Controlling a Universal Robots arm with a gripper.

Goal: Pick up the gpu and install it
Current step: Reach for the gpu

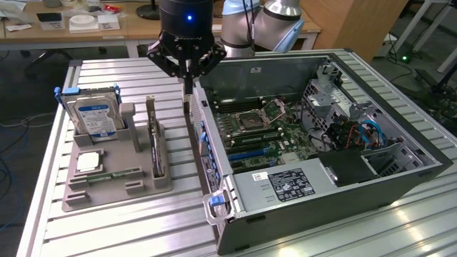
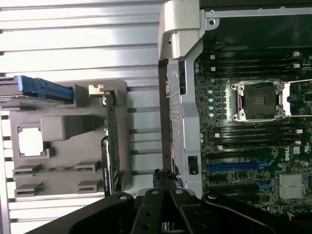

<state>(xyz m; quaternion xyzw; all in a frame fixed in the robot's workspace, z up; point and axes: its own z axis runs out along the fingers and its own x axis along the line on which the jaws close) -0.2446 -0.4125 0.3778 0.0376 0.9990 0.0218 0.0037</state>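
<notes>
The gpu point(image 1: 154, 140) stands on edge in a slot of the grey holder point(image 1: 107, 184), a thin dark card with a pale metal end at the top. In the wrist view the gpu point(image 2: 109, 146) appears edge-on along the holder's point(image 2: 63, 126) side nearest the case. My gripper point(image 1: 188, 91) hangs shut, with nothing between its fingers, over the gap between the holder and the open computer case point(image 1: 371, 176). It is above and to the exterior view's right of the card, not touching it. From the wrist camera the gripper point(image 2: 165, 181) sits over the case's side wall.
The holder also carries a silver hard drive point(image 1: 96, 115) with a blue-white label, a square processor point(image 1: 89, 160) and a green memory stick point(image 1: 114, 175). The case lies open, showing the motherboard point(image 1: 257, 128) and its slots point(image 2: 234, 166). A slatted metal table point(image 1: 128, 230) is underneath.
</notes>
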